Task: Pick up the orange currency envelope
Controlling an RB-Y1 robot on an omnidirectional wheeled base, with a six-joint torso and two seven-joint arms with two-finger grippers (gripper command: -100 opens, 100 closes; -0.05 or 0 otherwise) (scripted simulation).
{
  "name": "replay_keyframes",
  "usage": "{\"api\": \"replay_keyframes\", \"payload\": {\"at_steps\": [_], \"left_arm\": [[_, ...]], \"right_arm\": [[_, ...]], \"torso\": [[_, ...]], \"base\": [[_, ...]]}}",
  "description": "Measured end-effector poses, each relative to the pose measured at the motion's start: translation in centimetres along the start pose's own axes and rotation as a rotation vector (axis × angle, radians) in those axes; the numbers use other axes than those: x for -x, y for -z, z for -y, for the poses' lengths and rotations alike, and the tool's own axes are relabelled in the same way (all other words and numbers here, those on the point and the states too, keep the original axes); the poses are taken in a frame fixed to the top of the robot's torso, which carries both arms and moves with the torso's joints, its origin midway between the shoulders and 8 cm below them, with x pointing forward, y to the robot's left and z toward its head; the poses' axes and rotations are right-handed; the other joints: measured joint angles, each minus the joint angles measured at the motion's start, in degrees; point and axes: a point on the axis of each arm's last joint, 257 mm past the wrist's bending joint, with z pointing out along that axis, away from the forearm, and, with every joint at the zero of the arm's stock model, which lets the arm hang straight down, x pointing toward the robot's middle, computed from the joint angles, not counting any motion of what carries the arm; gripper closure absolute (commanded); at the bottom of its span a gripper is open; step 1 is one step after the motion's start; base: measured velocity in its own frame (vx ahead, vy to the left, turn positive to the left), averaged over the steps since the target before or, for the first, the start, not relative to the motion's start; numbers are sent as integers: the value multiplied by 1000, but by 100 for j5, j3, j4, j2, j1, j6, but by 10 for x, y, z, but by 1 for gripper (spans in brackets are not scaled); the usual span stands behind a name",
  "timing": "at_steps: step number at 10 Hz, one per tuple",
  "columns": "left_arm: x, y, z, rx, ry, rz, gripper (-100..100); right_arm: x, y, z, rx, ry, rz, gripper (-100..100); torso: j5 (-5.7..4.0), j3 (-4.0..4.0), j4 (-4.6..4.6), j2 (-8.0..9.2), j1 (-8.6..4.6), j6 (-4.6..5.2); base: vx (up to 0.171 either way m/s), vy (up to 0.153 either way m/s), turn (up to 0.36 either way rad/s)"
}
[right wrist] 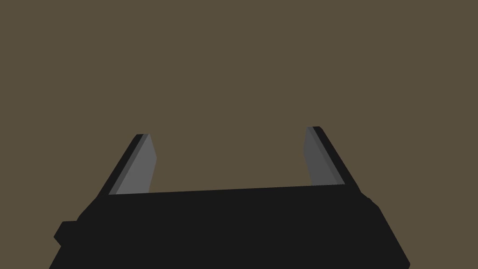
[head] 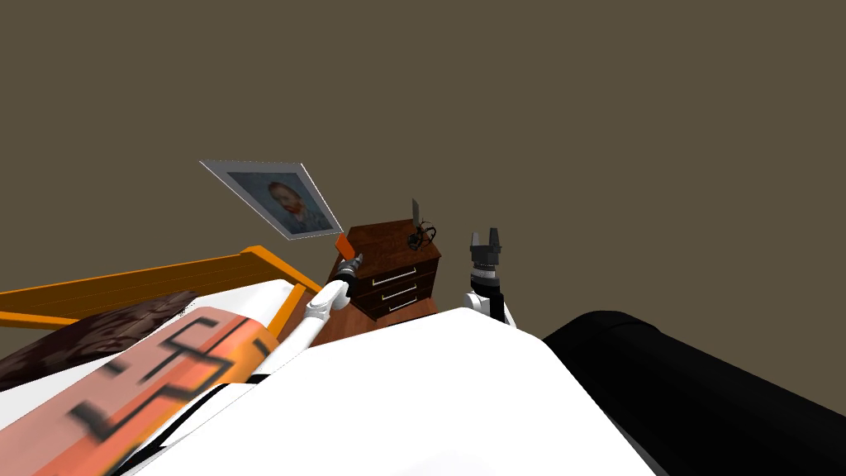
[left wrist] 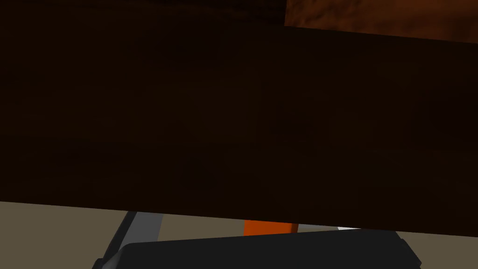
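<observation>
The orange envelope [head: 344, 245] stands tilted at the left edge of a dark brown dresser [head: 396, 277]. My left gripper [head: 354, 263] is right below the envelope. In the left wrist view a strip of the orange envelope [left wrist: 270, 227] shows between the finger roots, next to one finger and apart from the other finger [left wrist: 142, 226]. The roots stand wide apart, and a dark brown surface [left wrist: 233, 116] hides the tips. My right gripper [head: 486, 240] is raised to the right of the dresser, open with nothing between its fingers [right wrist: 140, 163].
A small dark wiry object [head: 420, 235] and a thin grey upright piece [head: 415, 208] stand on the dresser top. A bed with an orange frame [head: 165, 277] and a patterned cover lies to the left. A framed portrait [head: 281, 201] hangs on the wall. A black area [head: 710, 397] lies at the right.
</observation>
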Motion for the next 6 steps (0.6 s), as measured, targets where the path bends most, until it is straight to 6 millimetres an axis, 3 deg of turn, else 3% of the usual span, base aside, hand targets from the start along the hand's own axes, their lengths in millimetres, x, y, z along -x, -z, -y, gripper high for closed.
{"api": "replay_keyframes", "payload": {"at_steps": [6], "left_arm": [[23, -19, -14, 38, -32, 53, -100]], "right_arm": [[0, 0, 0, 0, 0, 0, 0]], "torso": [[-1, 2, 1, 5, -1, 3]], "base": [[-45, 7, -54]]}}
